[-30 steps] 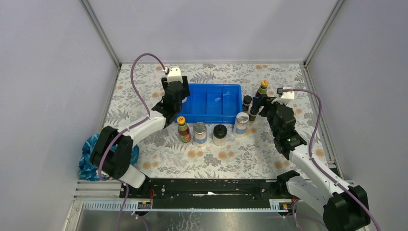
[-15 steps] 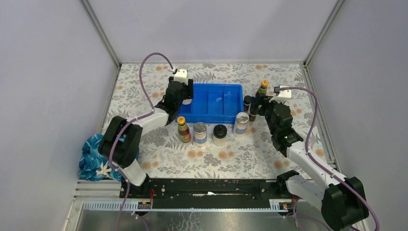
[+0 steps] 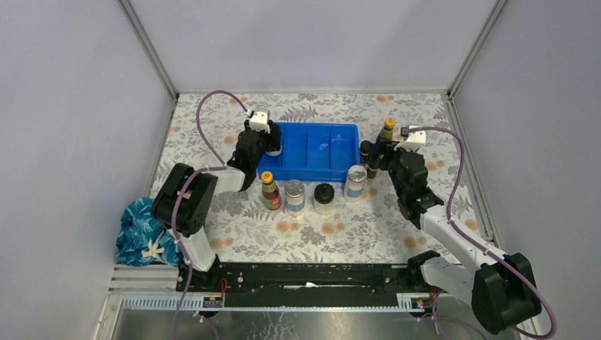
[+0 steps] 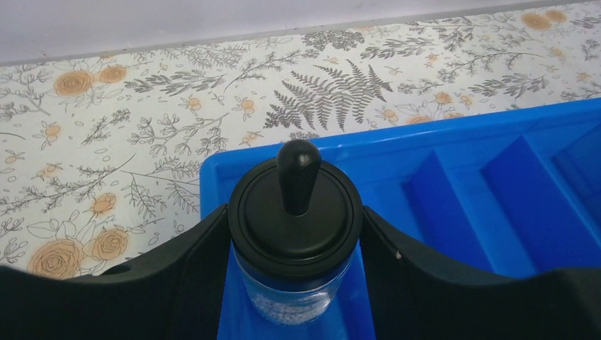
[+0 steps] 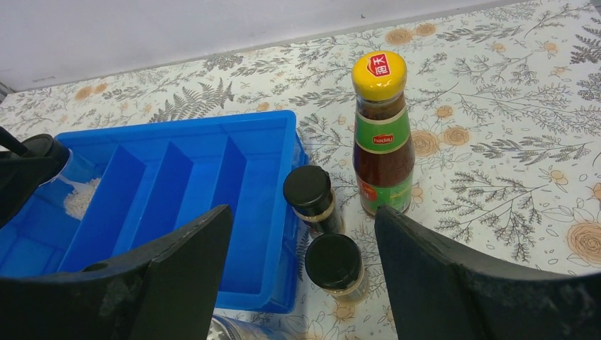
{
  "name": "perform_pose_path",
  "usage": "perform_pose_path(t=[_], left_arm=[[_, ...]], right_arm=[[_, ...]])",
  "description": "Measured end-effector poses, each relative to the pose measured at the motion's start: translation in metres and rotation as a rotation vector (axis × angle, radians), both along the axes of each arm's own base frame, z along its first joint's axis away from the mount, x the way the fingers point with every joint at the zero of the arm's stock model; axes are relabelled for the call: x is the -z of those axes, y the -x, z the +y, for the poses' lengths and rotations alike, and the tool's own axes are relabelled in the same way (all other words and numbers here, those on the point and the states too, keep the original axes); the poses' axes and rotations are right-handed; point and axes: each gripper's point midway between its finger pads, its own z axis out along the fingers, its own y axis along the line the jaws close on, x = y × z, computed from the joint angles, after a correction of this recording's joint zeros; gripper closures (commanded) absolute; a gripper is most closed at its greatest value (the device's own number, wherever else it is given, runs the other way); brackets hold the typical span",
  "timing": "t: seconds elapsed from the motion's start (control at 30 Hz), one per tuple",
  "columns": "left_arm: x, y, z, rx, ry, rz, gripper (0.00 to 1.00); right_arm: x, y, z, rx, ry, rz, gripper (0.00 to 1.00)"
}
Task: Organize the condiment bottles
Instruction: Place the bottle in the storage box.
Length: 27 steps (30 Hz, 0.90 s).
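The left gripper [image 4: 294, 221] squeezes a black-domed bottle [image 4: 297, 177] at the blue tray's [image 4: 432, 129] left end. The right gripper's [image 5: 303, 211] jaws are apart. The yellow-capped bottle [image 5: 383, 145] says "haday".

Left claw [image 4: 294, 234] grips black-domed jar [image 4: 293, 234] over blue tray [image 4: 453, 145].

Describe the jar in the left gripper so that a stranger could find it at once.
Start at the big blue tray. At its left end the left gripper clamps a clear jar with a black knobbed lid. Its twin stands free in front of the tray.
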Motion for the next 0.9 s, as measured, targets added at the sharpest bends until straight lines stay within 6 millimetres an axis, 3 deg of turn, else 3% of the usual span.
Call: perform_pose_path(t=[0.2,0.73,0.9], left_arm=[[0.015,-0.001,0.009,-0.007,0.018,-0.023,1.0],[0.006,-0.003,0.011,-0.009,0.05,-0.117,1.0],[0.012,-0.005,0.009,-0.001,0.046,-0.106,1.0]], right_arm=[[0.001,0.0,0.0,0.0,0.003,0.001,0.19],[0.002,0.0,0.0,-0.001,0.01,0.005,0.19],[0.003,0.0,0.0,-0.001,0.014,0.006,0.19]])
